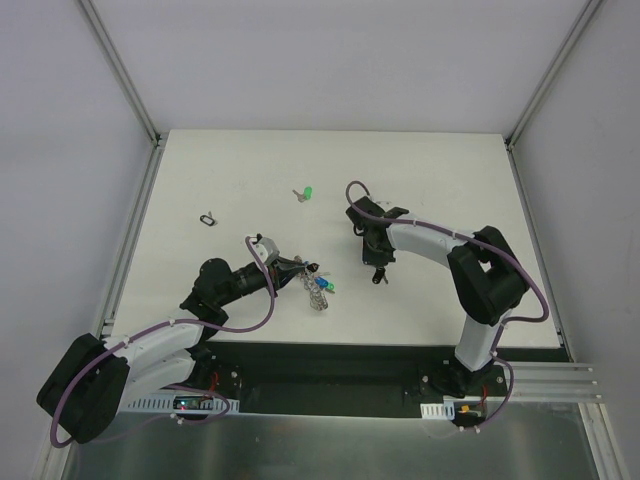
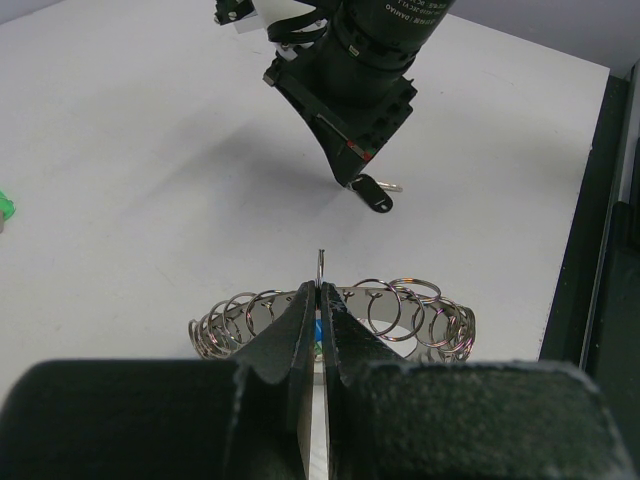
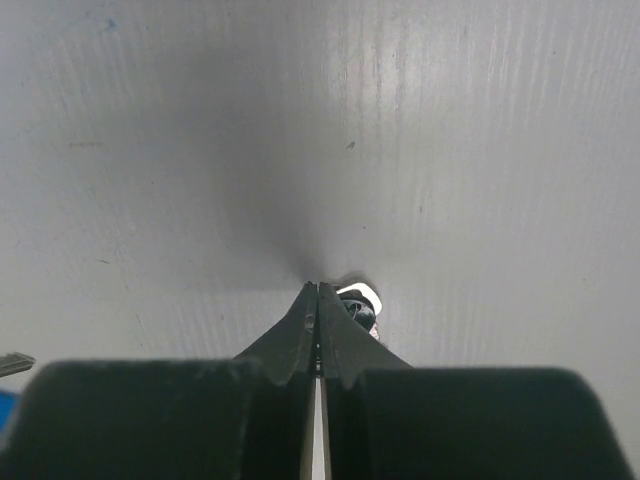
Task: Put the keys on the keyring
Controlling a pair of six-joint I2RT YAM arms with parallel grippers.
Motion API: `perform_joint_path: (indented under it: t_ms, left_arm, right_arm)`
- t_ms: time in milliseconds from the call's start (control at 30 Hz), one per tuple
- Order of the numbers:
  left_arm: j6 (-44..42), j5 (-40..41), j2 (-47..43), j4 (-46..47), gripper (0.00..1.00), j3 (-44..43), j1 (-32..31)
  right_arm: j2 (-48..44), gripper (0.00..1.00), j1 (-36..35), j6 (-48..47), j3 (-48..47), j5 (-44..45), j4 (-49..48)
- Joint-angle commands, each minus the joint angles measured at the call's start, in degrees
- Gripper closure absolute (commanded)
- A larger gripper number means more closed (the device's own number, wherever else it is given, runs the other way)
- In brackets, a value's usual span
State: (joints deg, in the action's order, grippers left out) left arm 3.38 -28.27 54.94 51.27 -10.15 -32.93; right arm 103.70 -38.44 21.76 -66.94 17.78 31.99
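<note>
The only writing I find is white lettering [image 2: 398, 12] on my right arm [image 1: 430, 240], caught by the left wrist view. It is cut off at the top edge and too small to read.

My left jaws are clamped on the keyring [image 2: 400, 310], pinching its wire where a thin end stands up between the tips. The ring lies near the middle of the surface [image 1: 450, 180], toward the near edge. A blue key [image 1: 321, 283] and a green key [image 1: 330, 288] sit against it; whether they are threaded on I cannot tell. The left wrist view gives only a speck of blue behind the tips.

My right jaws are together, tips down at the black key [image 2: 378, 196], just right of the ring. In the right wrist view its head peeks out to the right of the tips; pinched or merely touched, I cannot tell.

Only the top view shows the whole of the second green key [image 1: 308, 192], far of the ring, and the black loop [image 1: 208, 218], far left. Both lie well apart from every edge. Wide white surface runs from my jaws to the far edge, where frame posts [image 1: 120, 70] rise at the corners.
</note>
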Motion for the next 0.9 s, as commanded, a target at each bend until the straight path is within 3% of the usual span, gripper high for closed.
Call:
perform_joint_path:
  t_ms: [0,167,433,600,867]
  left_arm:
    - [-0.12,-1.35,-1.06,2.61,1.00,-1.89,-0.03]
    - [-0.12,-1.44,-1.15,2.70,1.00,-1.80,-0.03]
    - [-0.04,-1.52,-0.97,2.61,1.00,-1.89,-0.03]
    - [-0.04,-1.52,-0.71,2.96,1.00,-1.80,-0.03]
    - [-0.91,-0.56,-2.03,2.79,1.00,-1.10,-0.03]
  right_arm:
    - [-2.18,0.99,-0.32,-0.66,-0.04,1.91,0.97]
    - [-6.92,0.99,-0.32,-5.48,1.45,0.33,-3.59]
    - [-15.37,0.99,-0.06,-13.32,7.95,-15.92,-23.59]
    - [-13.79,0.99,0.91,-15.16,11.82,-31.27,-35.21]
    - [-11.42,0.99,3.10,-13.50,21.13,-38.95,-50.17]
